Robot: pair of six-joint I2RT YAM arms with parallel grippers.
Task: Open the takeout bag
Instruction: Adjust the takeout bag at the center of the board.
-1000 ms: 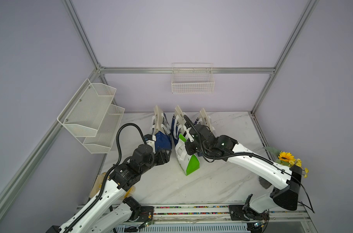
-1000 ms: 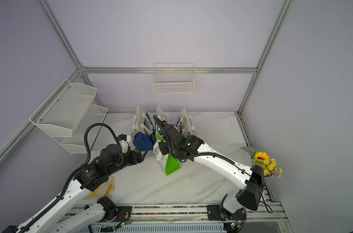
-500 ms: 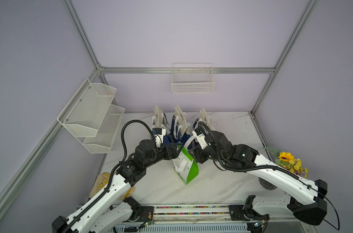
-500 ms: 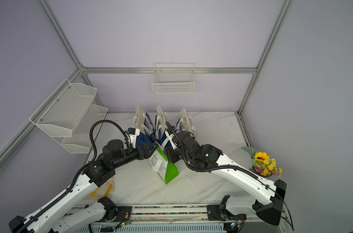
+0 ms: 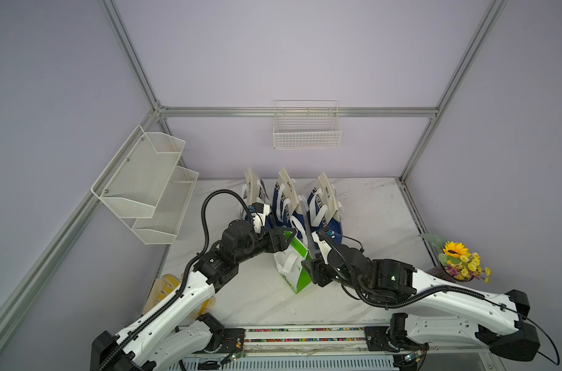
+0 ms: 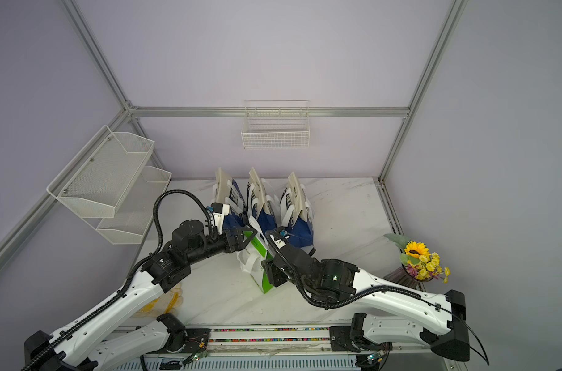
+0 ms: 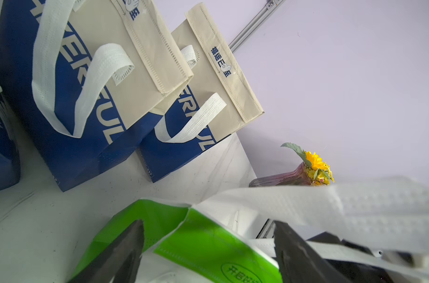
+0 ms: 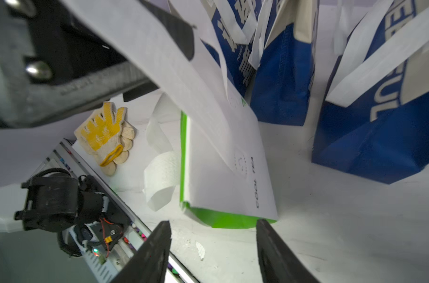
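Clearly, left hand (image 7: 208, 223), unclenched, straddles the takeout bag (image 5: 293, 265); right hand (image 8: 213, 222) gapes empty.

On marble bench (image 5: 369, 208): green takeout bag (image 5: 297, 276) before three blue bags (image 5: 324, 205); yellow gloves (image 8: 105, 137), flower vase (image 5: 456, 273) at opposite edges.

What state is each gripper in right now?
Left gripper: open, with the top of the green bag between its jaws.
Right gripper: open, holding nothing.
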